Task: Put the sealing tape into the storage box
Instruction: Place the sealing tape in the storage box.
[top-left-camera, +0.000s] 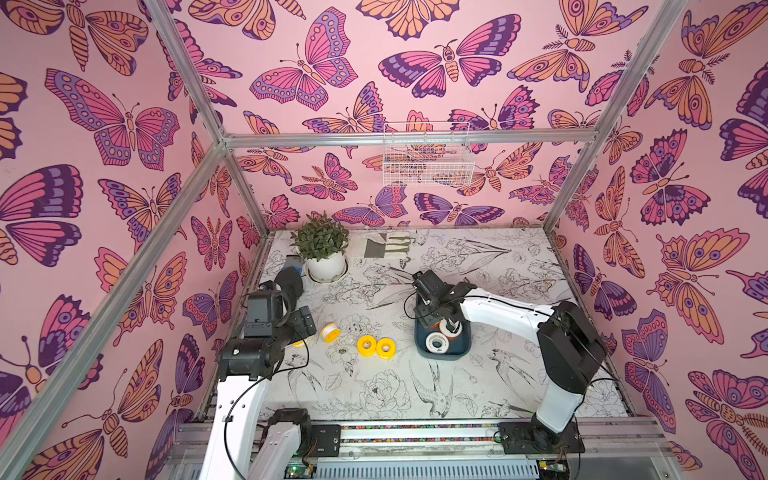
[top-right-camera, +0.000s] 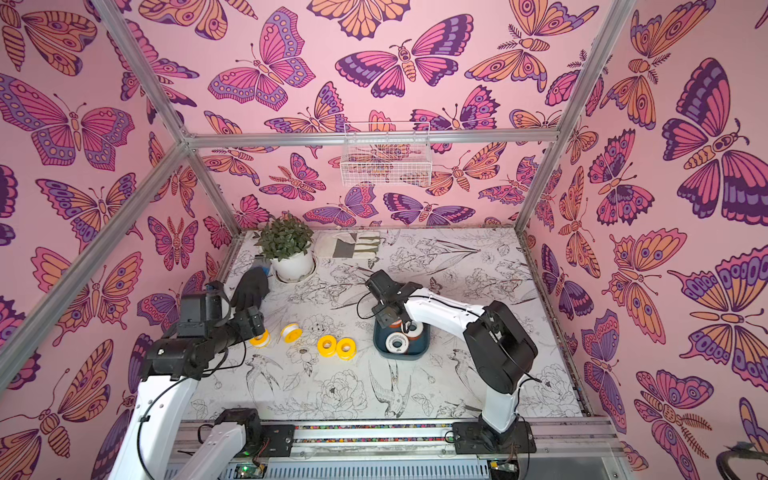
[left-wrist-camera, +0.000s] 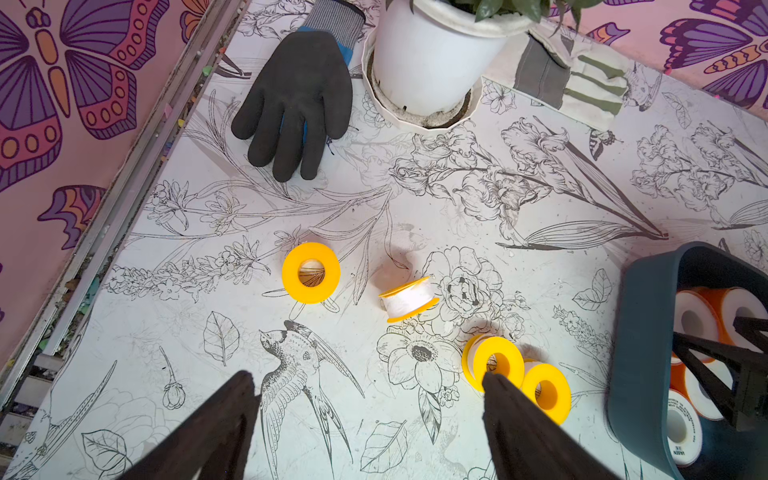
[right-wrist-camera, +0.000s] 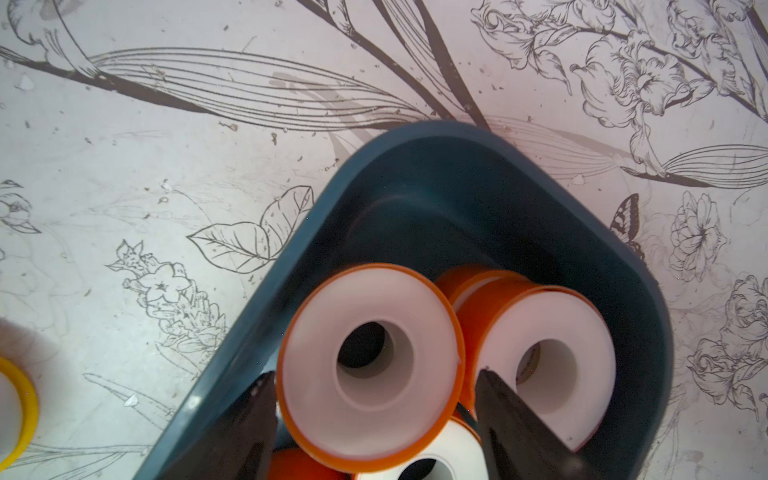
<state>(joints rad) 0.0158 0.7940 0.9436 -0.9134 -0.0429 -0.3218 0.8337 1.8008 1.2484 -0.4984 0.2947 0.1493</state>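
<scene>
Four yellow rolls (left-wrist-camera: 311, 272) lie on the surface (left-wrist-camera: 457, 216) beside the box (left-wrist-camera: 640, 332): one lying flat, one on its rim, and two touching each other nearest the box. The left tool (left-wrist-camera: 368, 376) hovers over them, jaws apart and empty. In the box sit orange rolls (right-wrist-camera: 582, 332). The right tool (right-wrist-camera: 374, 374) reaches into the box, its jaws flanking one orange roll (right-wrist-camera: 353, 424); whether they clamp it I cannot tell.

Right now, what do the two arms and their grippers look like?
Both arms, left arm and right arm, have white tubular links, bulky black joint housings and thin black cables looping outside. The left gripper and right gripper carry dark, tapering fingers.
</scene>
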